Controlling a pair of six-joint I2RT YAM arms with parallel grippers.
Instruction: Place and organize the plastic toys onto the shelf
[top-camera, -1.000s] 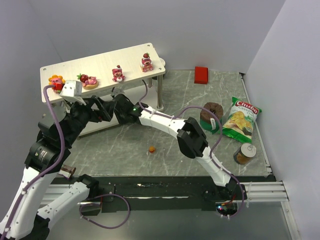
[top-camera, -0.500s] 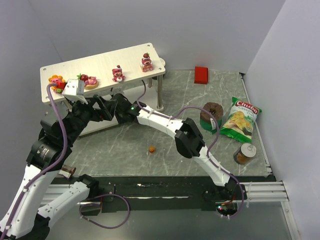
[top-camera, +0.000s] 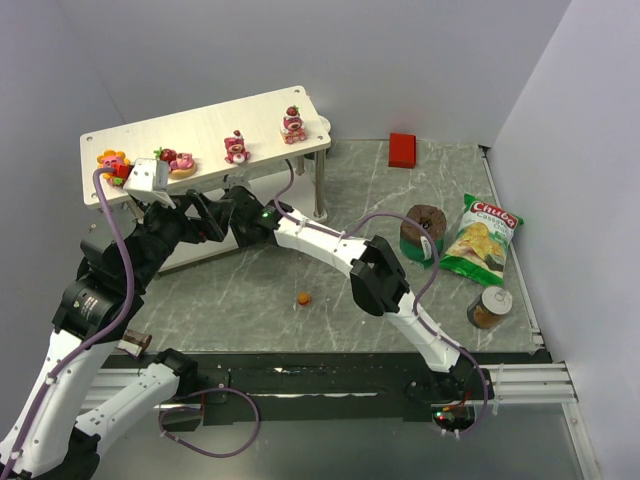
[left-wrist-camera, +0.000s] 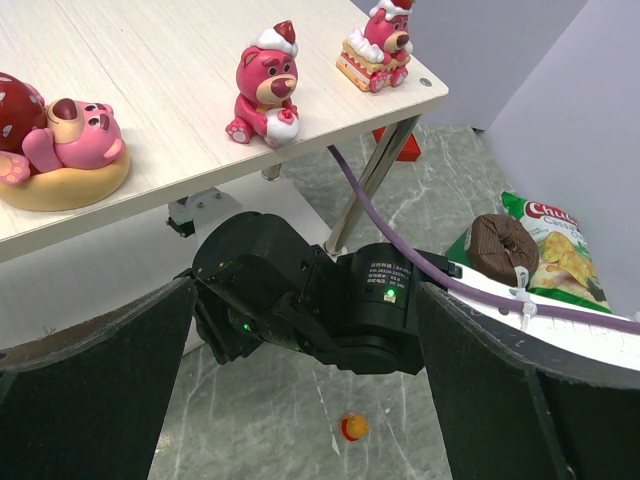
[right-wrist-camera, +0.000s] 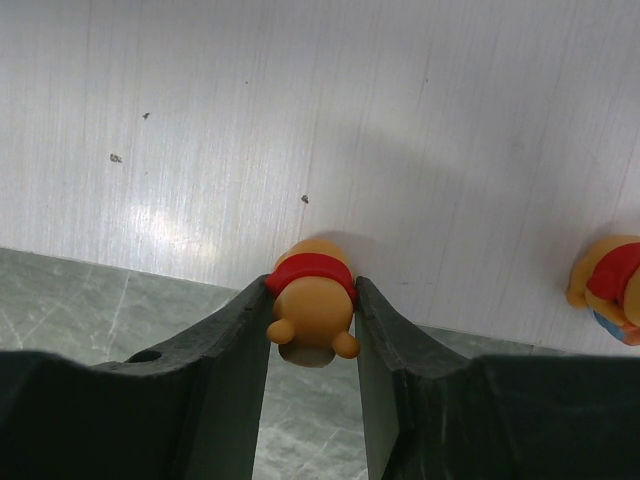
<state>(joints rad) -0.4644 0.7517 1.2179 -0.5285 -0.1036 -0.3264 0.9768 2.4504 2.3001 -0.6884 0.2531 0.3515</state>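
The shelf (top-camera: 205, 130) stands at the back left. Its top board holds the orange-yellow flower-faced toy (top-camera: 112, 159) and three pink strawberry bears (top-camera: 180, 160) (top-camera: 237, 147) (top-camera: 293, 124); the bears also show in the left wrist view (left-wrist-camera: 268, 85). My right gripper (right-wrist-camera: 311, 310) reaches under the top board and is shut on a small orange bear (right-wrist-camera: 311, 295) at the edge of the lower board (right-wrist-camera: 300, 120). A second orange bear (right-wrist-camera: 608, 285) lies on that board to the right. A third orange bear (top-camera: 303, 297) lies on the table floor. My left gripper (left-wrist-camera: 300, 400) is open and empty, above the right wrist.
A red block (top-camera: 402, 150) lies to the right of the shelf's right end. A brown-and-green cylinder (top-camera: 424, 232), a chips bag (top-camera: 482, 240) and a small jar (top-camera: 489, 308) sit at the right. The right arm (top-camera: 330, 245) stretches across the table's middle.
My left arm has hardly moved. My right gripper has hardly moved under the top board, still holding the orange bear.
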